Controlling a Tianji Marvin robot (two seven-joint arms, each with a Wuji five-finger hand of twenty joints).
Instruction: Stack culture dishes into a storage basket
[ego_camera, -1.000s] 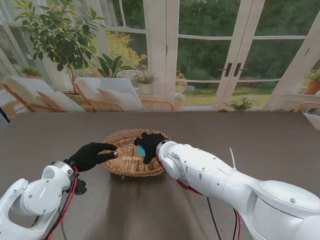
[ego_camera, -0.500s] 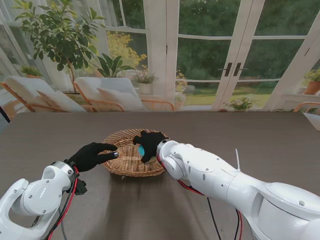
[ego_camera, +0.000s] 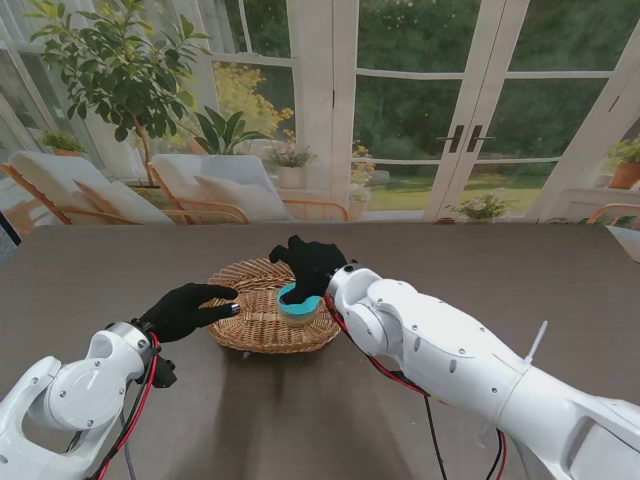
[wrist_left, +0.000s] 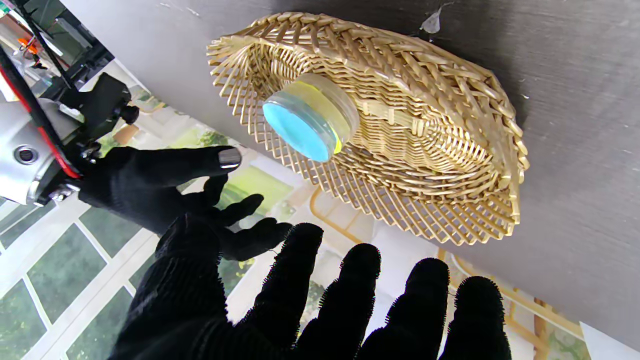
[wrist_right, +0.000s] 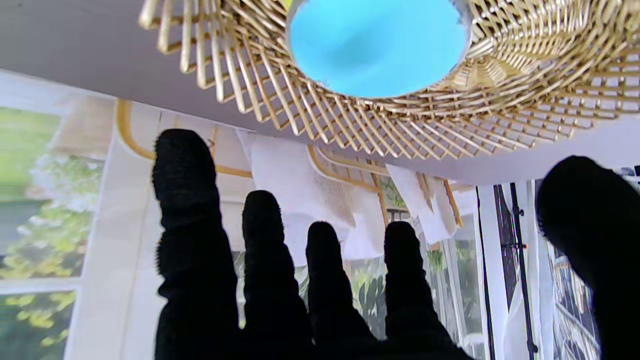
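Dark table (ego_camera: 120, 260) before sunlit glass doors. Left hand (ego_camera: 185, 311) splayed and empty at basket (ego_camera: 240, 325)'s left rim. One basket, two dishes stacked inside — blue dish (ego_camera: 298, 304) on top, just nearer than right hand (ego_camera: 310, 266), fingers spread, holding nothing — closer hand for any nudge.

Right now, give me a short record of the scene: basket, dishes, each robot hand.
basket: round woven wicker basket on the dark table
dishes: blue-topped clear culture dish stacked on a yellowish one, inside the basket
left robot hand: open, at the basket's left rim, holding nothing
right robot hand: open, above the stack, fingers spread
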